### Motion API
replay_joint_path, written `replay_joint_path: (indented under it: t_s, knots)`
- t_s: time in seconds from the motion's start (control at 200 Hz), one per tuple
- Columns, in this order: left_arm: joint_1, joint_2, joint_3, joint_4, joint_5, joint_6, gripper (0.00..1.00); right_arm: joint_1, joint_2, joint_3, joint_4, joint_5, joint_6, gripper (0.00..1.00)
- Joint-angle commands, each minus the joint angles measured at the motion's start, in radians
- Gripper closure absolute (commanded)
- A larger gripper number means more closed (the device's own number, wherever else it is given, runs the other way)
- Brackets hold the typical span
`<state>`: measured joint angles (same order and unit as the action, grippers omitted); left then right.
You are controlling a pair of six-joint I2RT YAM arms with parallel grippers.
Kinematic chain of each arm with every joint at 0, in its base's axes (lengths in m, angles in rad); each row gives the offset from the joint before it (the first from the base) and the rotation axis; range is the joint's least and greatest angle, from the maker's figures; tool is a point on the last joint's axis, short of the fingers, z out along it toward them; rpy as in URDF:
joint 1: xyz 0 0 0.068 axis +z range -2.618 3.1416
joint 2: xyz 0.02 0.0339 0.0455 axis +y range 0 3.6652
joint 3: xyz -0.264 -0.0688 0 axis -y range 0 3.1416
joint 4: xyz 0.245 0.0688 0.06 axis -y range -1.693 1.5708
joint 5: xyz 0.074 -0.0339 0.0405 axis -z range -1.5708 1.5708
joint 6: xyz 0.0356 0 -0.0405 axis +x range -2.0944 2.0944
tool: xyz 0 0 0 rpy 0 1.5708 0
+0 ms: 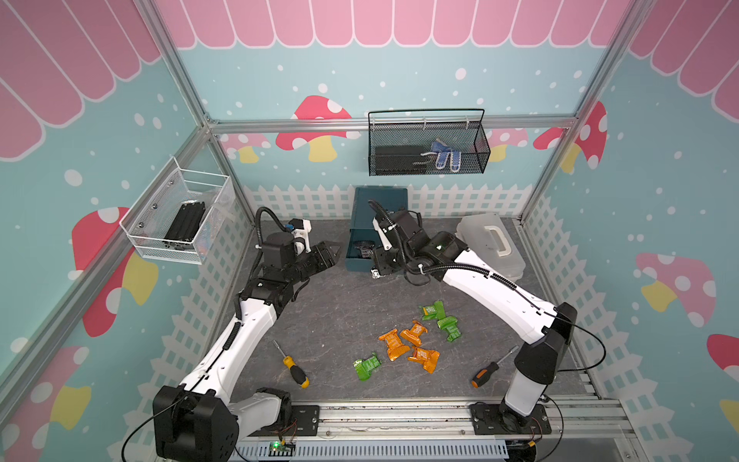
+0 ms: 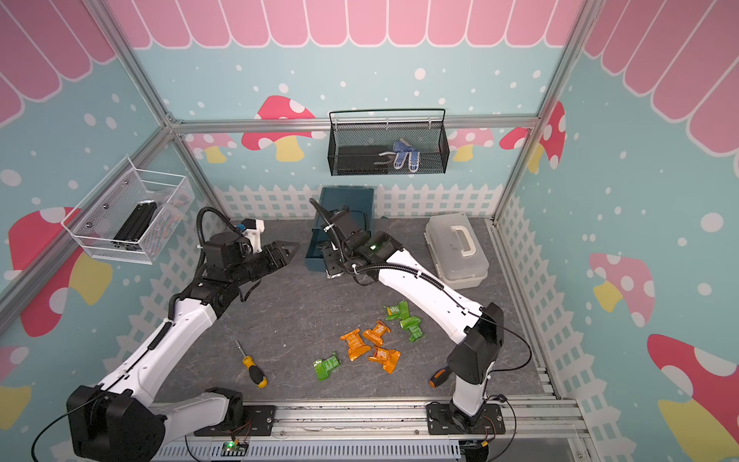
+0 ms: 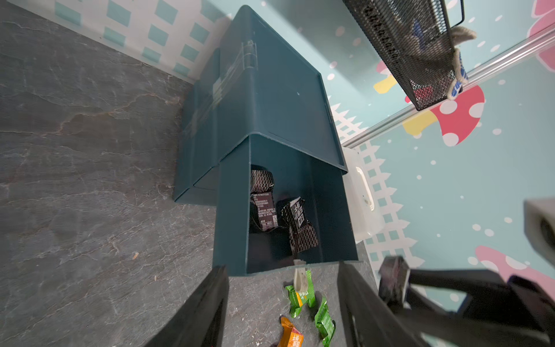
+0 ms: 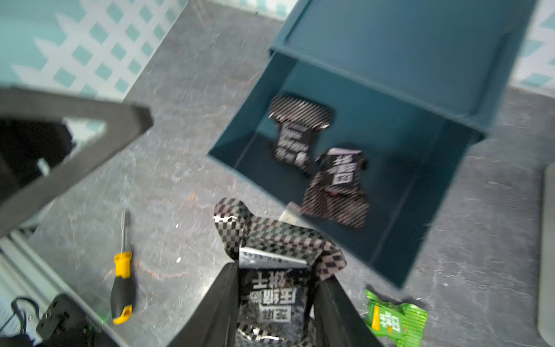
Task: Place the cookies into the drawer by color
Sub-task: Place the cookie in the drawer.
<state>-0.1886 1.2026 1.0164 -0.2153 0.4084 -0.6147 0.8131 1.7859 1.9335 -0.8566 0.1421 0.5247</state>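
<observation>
Front edge: ribbed aluminium rail (image 1: 400,420) runs along it, carrying both arm bases.

Bench (image 1: 340,316): dark grey, stone-veined, matt. Two screwdrivers lie flat on it. The yellow-and-black screwdriver (image 1: 296,371) is to the left and the orange-and-black screwdriver (image 1: 484,375) is beside the right arm's base. Between them lie the loose cookies, crinkly foil with pinched ends. Three orange packets (image 1: 416,333) sit close-packed. One of the green packets (image 1: 366,366) lies alone toward the front, and two lie together just beyond the orange ones. Past these the bench is open up to the cabinet.

Right tool (image 4: 280,272): clamped on a black-silver packet (image 4: 270,303), whose checkered foil end sticks out past the fingertips. It is at the front lip of the open drawer (image 3: 231,210). Whether it is over the lip or short of it cannot be told.

Left tool (image 1: 335,254): jaws apart, nothing between them. It is just off the drawer's left side, not touching.

Drawer cabinet (image 1: 380,198): dark teal, smooth, boxy, backed against the picket-fence wall. The drawer just under its top stands pulled out. Two black-silver packets (image 3: 263,207) lie inside, and the rest of the floor is free.

Translucent white case (image 1: 474,234): to the right of the cabinet, near it.

Walls: a black mesh basket (image 1: 428,160) hangs on the back wall and a white mesh basket (image 1: 180,224) on the left wall.
</observation>
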Motion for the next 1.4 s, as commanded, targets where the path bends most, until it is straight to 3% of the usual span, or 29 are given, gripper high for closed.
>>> replay_joint_path:
  t_s: [0.0,0.495,0.861,1.211,1.391]
  knots:
    - [-0.033,0.028,0.091,-0.08,-0.068,0.075,0.39,-0.042,0.073,0.085,-0.072,0.024,0.062,0.59]
    - [-0.06,0.16,0.188,-0.112,-0.082,0.098,0.39,-0.063,0.454,0.572,-0.396,0.231,0.194,0.57]
    - [-0.094,0.233,0.225,-0.131,-0.125,0.115,0.38,-0.083,0.428,0.549,-0.39,0.177,0.146,0.57]
    - [-0.094,0.235,0.256,-0.151,-0.147,0.13,0.37,-0.081,0.393,0.532,-0.325,0.083,0.086,0.45]
    - [-0.069,0.246,0.308,-0.153,-0.16,0.131,0.34,-0.072,0.257,0.369,-0.148,-0.033,-0.008,0.39]
